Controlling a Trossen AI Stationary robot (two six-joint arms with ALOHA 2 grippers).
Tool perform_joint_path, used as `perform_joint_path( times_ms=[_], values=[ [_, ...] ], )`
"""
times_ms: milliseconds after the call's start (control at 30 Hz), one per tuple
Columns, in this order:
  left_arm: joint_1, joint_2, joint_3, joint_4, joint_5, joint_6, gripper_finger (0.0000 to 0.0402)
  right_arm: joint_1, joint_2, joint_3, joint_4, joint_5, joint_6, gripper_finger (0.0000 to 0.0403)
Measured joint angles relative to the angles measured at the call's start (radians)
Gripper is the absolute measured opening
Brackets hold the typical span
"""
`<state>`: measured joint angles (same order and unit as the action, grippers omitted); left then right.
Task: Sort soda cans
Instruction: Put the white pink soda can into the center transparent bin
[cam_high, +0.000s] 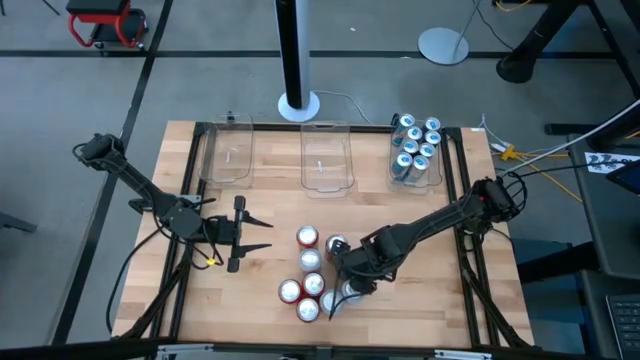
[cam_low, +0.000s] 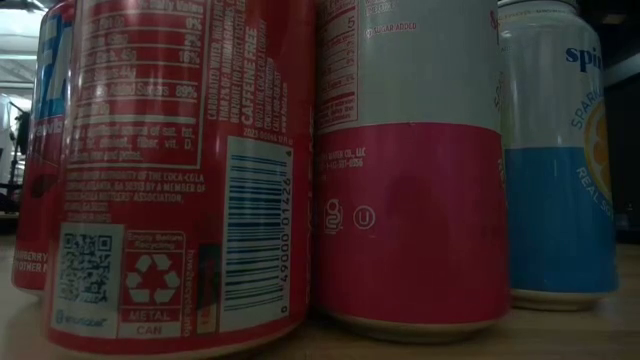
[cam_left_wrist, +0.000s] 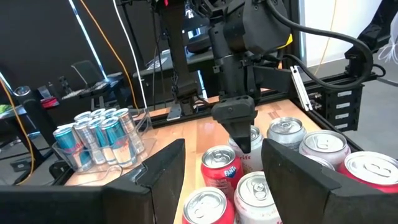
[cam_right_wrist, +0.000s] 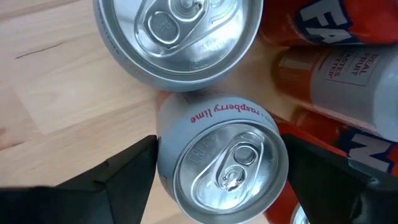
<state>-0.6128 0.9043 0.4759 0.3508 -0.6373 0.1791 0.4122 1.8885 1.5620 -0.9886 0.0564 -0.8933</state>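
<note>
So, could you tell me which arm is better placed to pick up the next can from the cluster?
The right. Its gripper is open over the cluster, fingers either side of a raspberry lime can. The left gripper is open too, but off to the cluster's side.

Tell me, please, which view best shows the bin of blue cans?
The high view: the bin of blue cans sits whole at the table's far right corner, every silver top countable. The left wrist view shows it from the side, partly cut off. The low and right wrist views miss it.
</note>
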Motion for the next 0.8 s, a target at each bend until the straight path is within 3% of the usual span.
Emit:
perform_joint_path(
  times_ms=[800],
  values=[
    [0.000,0.000,0.000,0.000,0.000,0.000,0.0202,-0.001,0.000,0.003,0.011,-0.060,-0.054,0.0328]
  ],
)
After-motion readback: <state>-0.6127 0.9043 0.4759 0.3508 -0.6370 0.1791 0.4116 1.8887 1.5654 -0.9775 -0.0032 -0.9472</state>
